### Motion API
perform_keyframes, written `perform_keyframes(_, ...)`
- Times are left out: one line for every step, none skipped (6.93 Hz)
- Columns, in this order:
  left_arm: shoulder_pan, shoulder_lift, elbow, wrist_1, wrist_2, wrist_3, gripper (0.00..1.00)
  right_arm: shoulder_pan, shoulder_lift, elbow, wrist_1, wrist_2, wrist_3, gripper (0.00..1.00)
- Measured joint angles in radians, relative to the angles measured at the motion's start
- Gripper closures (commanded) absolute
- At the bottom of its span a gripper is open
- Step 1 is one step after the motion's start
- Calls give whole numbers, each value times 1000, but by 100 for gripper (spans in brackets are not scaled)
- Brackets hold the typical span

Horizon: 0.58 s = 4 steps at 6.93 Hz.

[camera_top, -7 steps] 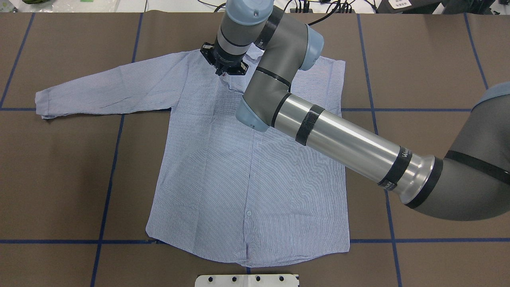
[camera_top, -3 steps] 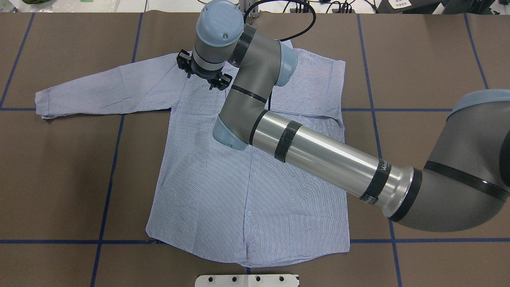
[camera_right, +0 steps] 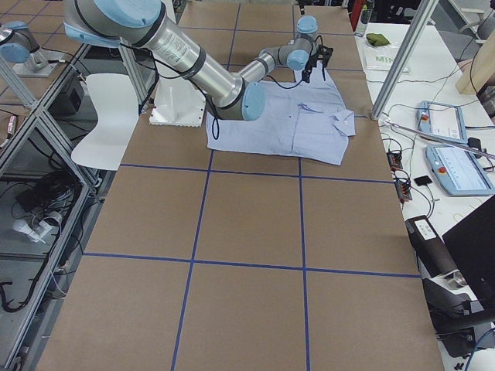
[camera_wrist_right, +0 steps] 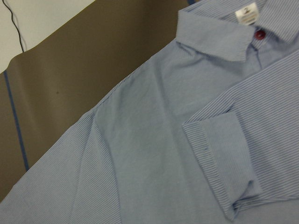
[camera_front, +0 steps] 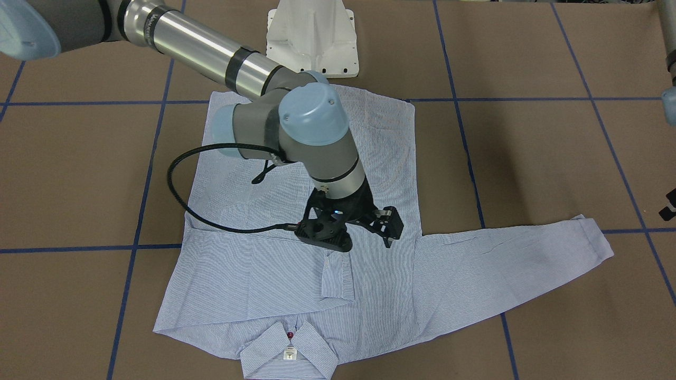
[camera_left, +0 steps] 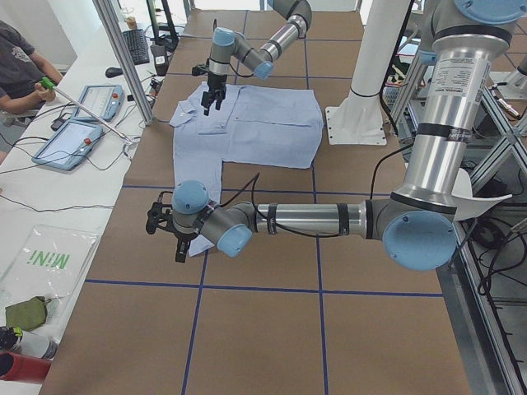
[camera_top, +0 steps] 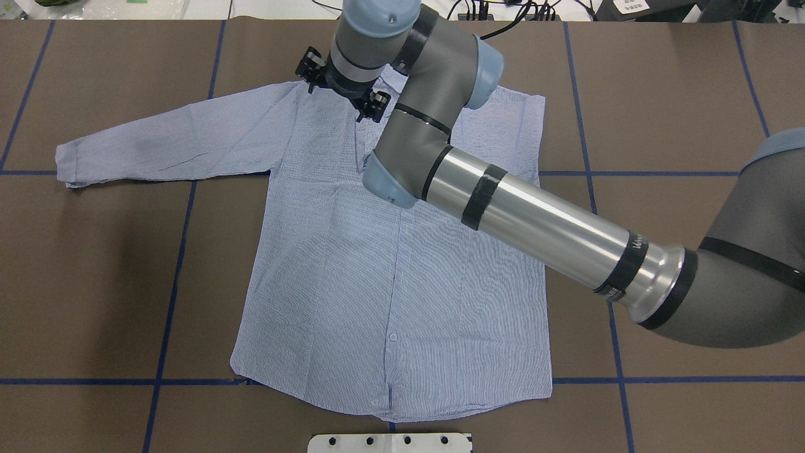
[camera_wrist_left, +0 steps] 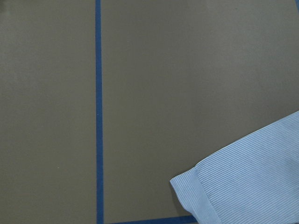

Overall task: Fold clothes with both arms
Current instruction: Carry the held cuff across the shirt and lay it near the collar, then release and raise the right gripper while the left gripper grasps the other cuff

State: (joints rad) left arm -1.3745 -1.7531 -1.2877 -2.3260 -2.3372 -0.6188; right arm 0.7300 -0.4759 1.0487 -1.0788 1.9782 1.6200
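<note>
The light blue striped shirt (camera_top: 390,283) lies flat, front up, on the brown table. One sleeve (camera_top: 163,138) stretches out sideways. The other is folded across the chest, its cuff (camera_front: 337,274) resting just below the collar (camera_front: 288,351). My right gripper (camera_front: 359,232) hovers above the chest near that cuff, open and holding nothing. In the overhead view the right gripper (camera_top: 341,85) is over the collar area. My left gripper (camera_left: 167,233) hangs over the end of the outstretched sleeve, whose cuff (camera_wrist_left: 247,186) fills the corner of the left wrist view. The left gripper is open.
The white pedestal base (camera_front: 311,37) stands at the shirt's hem side. Blue tape lines (camera_top: 170,283) grid the table. A side bench with tablets (camera_left: 82,123) and a seated person (camera_left: 16,66) lies beyond the collar end.
My right gripper swung left over the shirt's shoulder, then came back toward the collar and the far edge. The shirt has not moved, except for the folded sleeve's cuff.
</note>
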Motion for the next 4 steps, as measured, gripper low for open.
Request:
perform_keyframes(31, 1, 16, -58, 8, -114, 0, 45, -97, 82, -1, 51, -35, 0)
perform_keyframes(67, 6, 24, -100, 32, -209, 0, 80, -194, 157, 0, 82, -75, 0)
perform_keyframes(108, 11, 32, -125, 58, -277, 0, 102, -255, 198, 2, 101, -102, 0)
perform_keyframes(149, 12, 47, -155, 76, -332, 3, 119, -294, 221, 4, 120, -119, 0)
